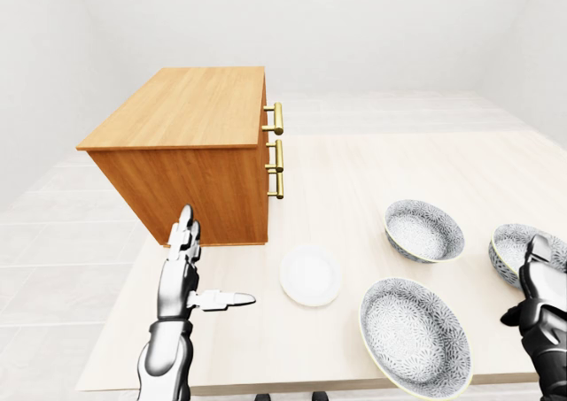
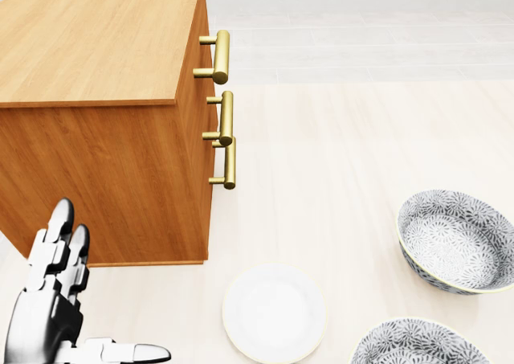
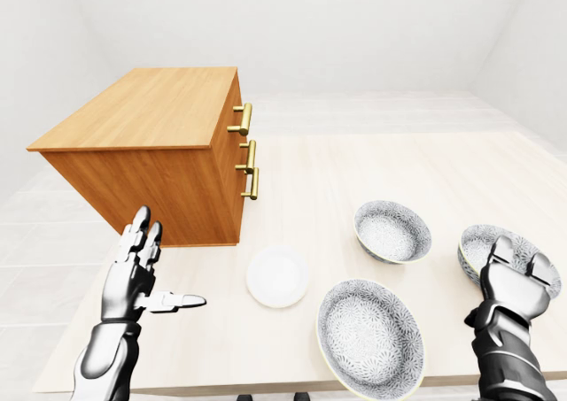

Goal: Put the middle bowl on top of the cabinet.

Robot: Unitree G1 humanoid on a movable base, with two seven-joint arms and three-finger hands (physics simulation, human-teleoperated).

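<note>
Bowls unmarked; left hand spread, right hand seemingly half-curled, empty.

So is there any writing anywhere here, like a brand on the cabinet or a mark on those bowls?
None: no word, number or sign shows in any view.
The cabinet is plain wood grain with bare brass handles.
The three patterned bowls carry only a floral print, no lettering.
The white plate is blank.

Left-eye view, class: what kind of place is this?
Probably a simulated dining room: a pale wooden table holding patterned grey ceramic bowls, a white round plate and an orange-brown wooden cabinet.
</note>
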